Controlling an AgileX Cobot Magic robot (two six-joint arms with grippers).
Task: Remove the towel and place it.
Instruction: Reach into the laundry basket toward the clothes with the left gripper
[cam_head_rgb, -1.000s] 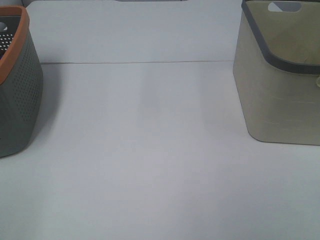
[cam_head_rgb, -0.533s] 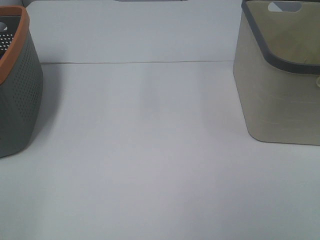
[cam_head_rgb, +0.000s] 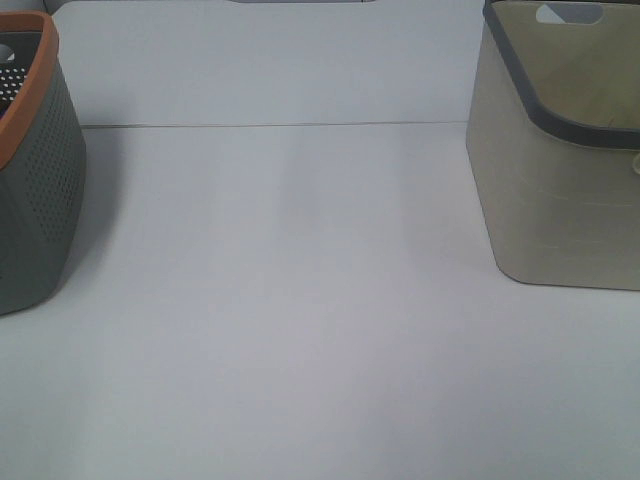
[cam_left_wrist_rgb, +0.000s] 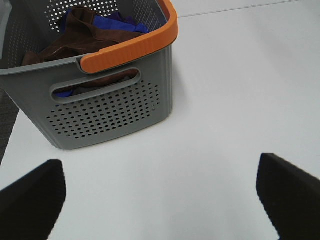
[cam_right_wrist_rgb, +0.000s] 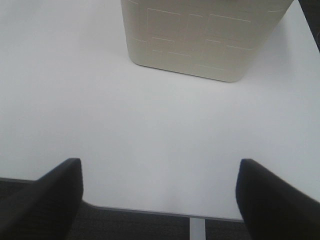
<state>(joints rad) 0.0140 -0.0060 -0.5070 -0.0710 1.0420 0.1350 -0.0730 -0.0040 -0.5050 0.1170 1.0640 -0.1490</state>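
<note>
The reddish-brown towel (cam_left_wrist_rgb: 87, 35) lies crumpled inside the grey perforated basket with an orange rim (cam_left_wrist_rgb: 107, 112), on top of a blue cloth (cam_left_wrist_rgb: 122, 22). That basket stands at the left edge of the high view (cam_head_rgb: 35, 190); the towel is hidden there. The beige bin with a grey rim (cam_head_rgb: 560, 200) stands at the right and shows in the right wrist view (cam_right_wrist_rgb: 205, 35). My left gripper (cam_left_wrist_rgb: 160, 195) is open and empty, above the table short of the basket. My right gripper (cam_right_wrist_rgb: 160, 195) is open and empty, over the table's front edge, short of the bin.
The white table (cam_head_rgb: 300, 300) stretches between the two containers, with a seam line across its back (cam_head_rgb: 270, 126). Its front edge shows in the right wrist view (cam_right_wrist_rgb: 150, 212), with dark floor beyond. Neither arm shows in the high view.
</note>
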